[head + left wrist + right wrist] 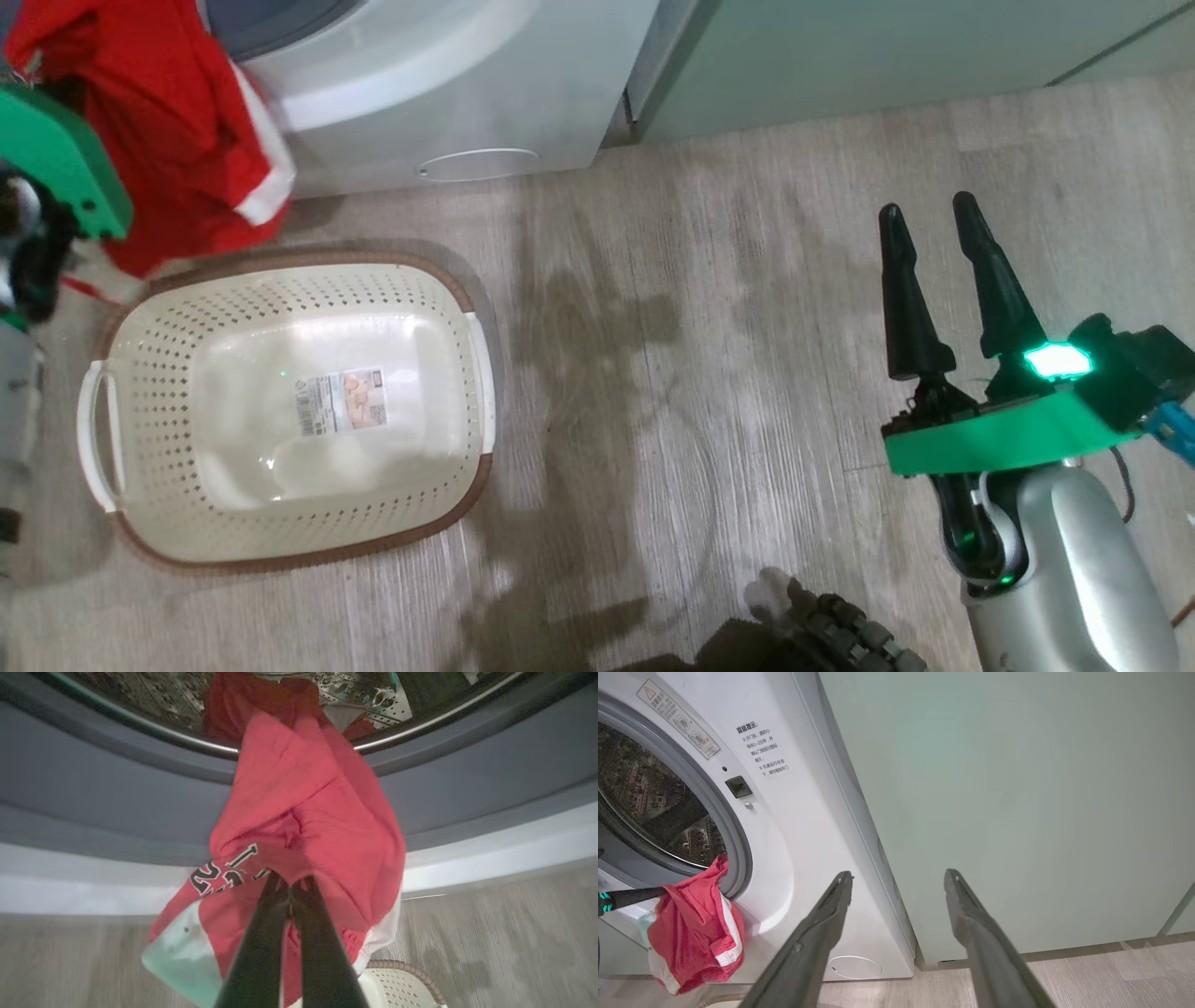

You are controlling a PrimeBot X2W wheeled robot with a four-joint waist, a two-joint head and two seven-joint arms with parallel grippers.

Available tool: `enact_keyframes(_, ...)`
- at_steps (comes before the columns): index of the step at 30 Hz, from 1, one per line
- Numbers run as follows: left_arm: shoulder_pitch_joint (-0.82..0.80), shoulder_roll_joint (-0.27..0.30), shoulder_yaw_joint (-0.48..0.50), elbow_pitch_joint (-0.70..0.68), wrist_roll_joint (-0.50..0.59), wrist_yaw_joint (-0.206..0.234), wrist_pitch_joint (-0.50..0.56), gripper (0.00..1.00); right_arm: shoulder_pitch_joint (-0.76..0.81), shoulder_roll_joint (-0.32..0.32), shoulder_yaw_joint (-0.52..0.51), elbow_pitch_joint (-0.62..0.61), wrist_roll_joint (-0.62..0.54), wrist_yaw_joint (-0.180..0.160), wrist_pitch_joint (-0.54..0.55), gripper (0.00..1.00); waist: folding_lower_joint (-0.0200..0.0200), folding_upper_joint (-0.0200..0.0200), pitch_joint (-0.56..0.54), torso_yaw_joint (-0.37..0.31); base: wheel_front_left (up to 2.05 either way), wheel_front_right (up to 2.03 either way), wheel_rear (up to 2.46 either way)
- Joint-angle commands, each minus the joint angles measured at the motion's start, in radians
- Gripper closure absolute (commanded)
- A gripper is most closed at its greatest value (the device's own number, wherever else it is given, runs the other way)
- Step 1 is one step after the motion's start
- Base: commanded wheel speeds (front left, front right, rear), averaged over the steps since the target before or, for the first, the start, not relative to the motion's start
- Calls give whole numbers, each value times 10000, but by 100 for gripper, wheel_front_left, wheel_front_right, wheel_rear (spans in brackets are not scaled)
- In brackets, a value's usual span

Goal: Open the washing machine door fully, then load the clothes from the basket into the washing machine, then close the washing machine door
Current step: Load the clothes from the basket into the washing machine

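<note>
A: At the mouth of the washing machine [803, 868], our left claw [289, 887] is pinched tight on the clothes [313, 812], the red jersey, fingers closed on a fold beside the black lettering [215, 877].
B: And which way does the jersey lie from us?
A: Straight ahead along the fingers and upward. Its long axis runs from our grip, over the grey gasket [93, 793], into the drum [140, 700]. The top end is already inside, and the lower part hangs outside, over the machine's white front.
B: So, as we judge it, the push goes forward and up, over that lip.
A: Yes. The basket [308, 264] sits below on the floor [653, 373], holding only its sticker [342, 401].
B: And our right claw [928, 205]?
A: Spread wide, gripping nothing, well apart to the right, facing a pale green panel [1017, 788]. The left arm is by far the nearer one.
</note>
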Motion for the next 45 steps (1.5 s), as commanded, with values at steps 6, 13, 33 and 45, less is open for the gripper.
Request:
enact_keyframes(6,-941,1434,297,-2751,-177,489,2842,100,-57,-45,545,-148,477,0,-130,0,0,0,316,-672,0,0,0)
enact_keyframes(13,-1927,2185,470,-3244,-36,988,4234,100,-208,-45,781,-237,1008,0,-136,0,0,0,825,-1529,0,0,0)
enact_keyframes(33,-5372,3187,716,-2132,1723,1262,-219,100,-482,-45,1508,-476,1761,0,-139,0,0,0,2435,-2994,0,0,0)
enact_keyframes(45,-5328,3041,749,155,1540,981,-1761,100,-628,-45,1501,-546,1824,0,-139,0,0,0,2754,-2723,0,0,0)
